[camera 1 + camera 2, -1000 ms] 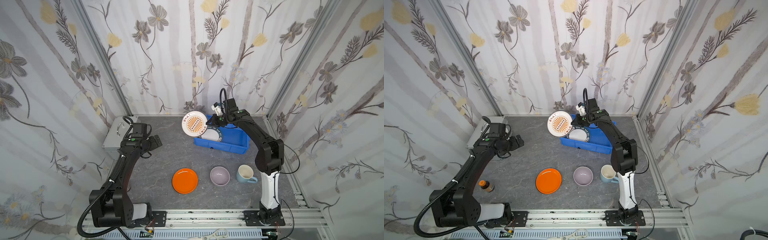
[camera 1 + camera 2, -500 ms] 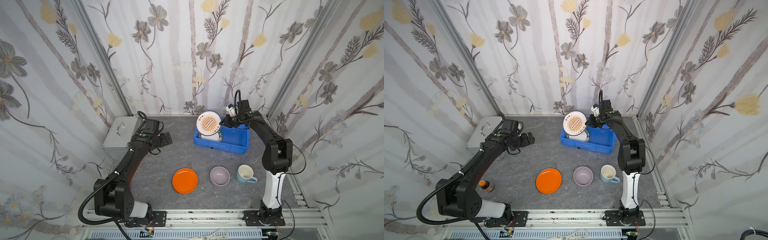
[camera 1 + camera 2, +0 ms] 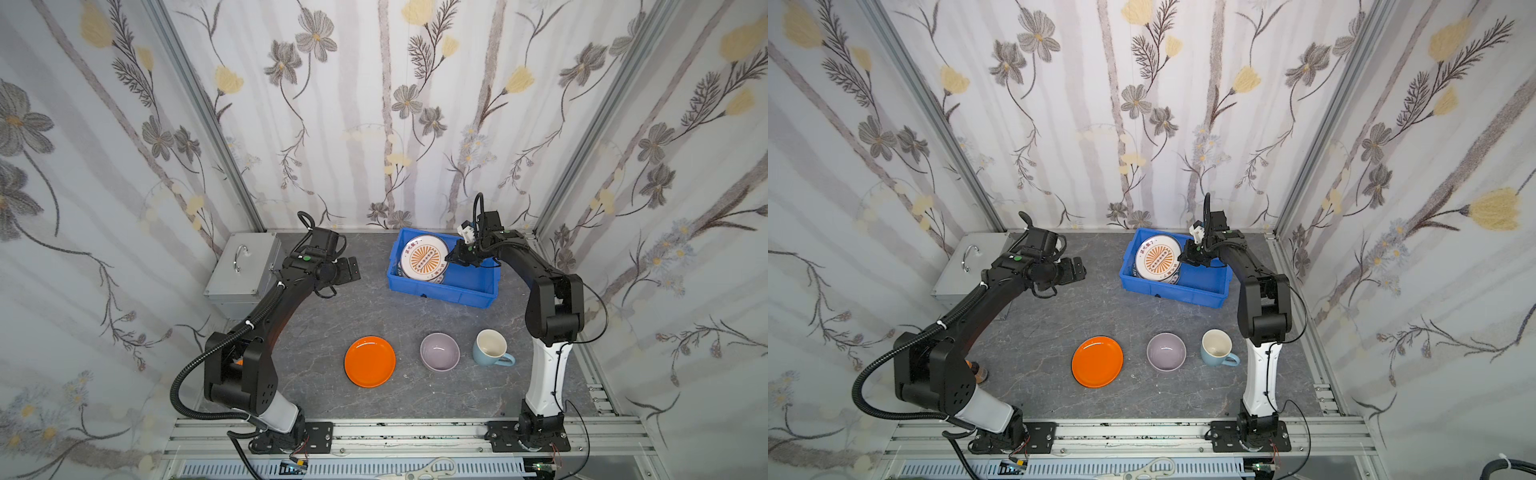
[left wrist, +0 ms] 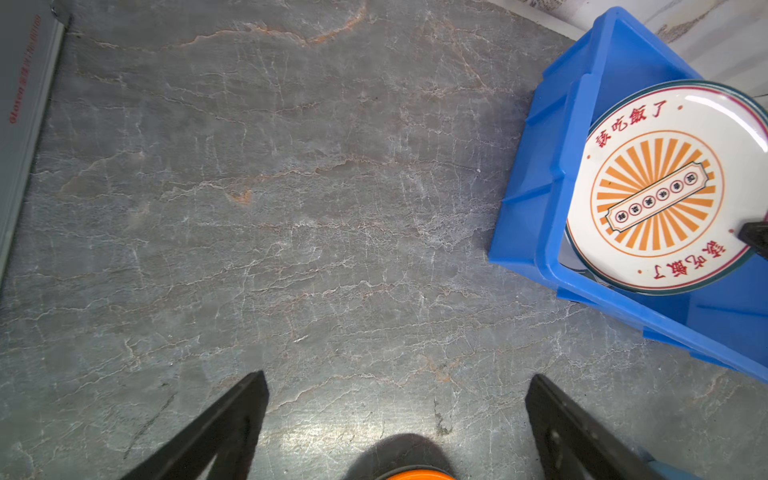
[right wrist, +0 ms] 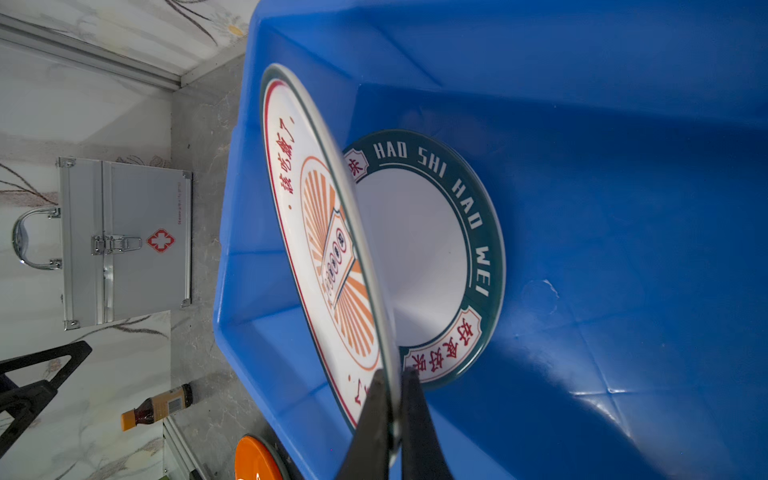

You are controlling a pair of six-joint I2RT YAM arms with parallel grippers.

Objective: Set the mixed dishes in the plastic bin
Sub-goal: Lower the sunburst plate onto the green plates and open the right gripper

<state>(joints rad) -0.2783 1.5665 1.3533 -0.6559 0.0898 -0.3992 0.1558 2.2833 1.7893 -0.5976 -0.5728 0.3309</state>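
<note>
The sunburst plate [image 5: 316, 232] is pinched by its rim in the right hand [image 5: 392, 376], whose two fingers are closed thinly on the edge. It is held steeply tilted inside the mouth of the blue bin [image 3: 440, 286], over the green-lettered plate [image 5: 415, 249] that lies flat on the bin floor; whether the two plates touch cannot be told. The grip is judged the weak point — only a narrow strip of glazed rim is caught, so the plate could be let slip, or be swung about the pinch, if the wrist is turned quickly. If it is released at this tilt, its low edge may be dropped hard onto the plate beneath and a chip risked. It could also be left leaning on a bin wall rather than stacked flat, and room for the rest would be lost. The light bin may be shoved along the tabletop [image 3: 374, 316] if its wall is pressed on the way down. The left hand [image 4: 397, 375] is spread fully open with nothing in it, above bare tabletop and well apart from the bin, so no clash is expected there. The orange plate [image 3: 370, 361], the lilac bowl [image 3: 439, 351] and the mug [image 3: 490, 348] are seen in a row on the tabletop — none is in the bin.
</note>
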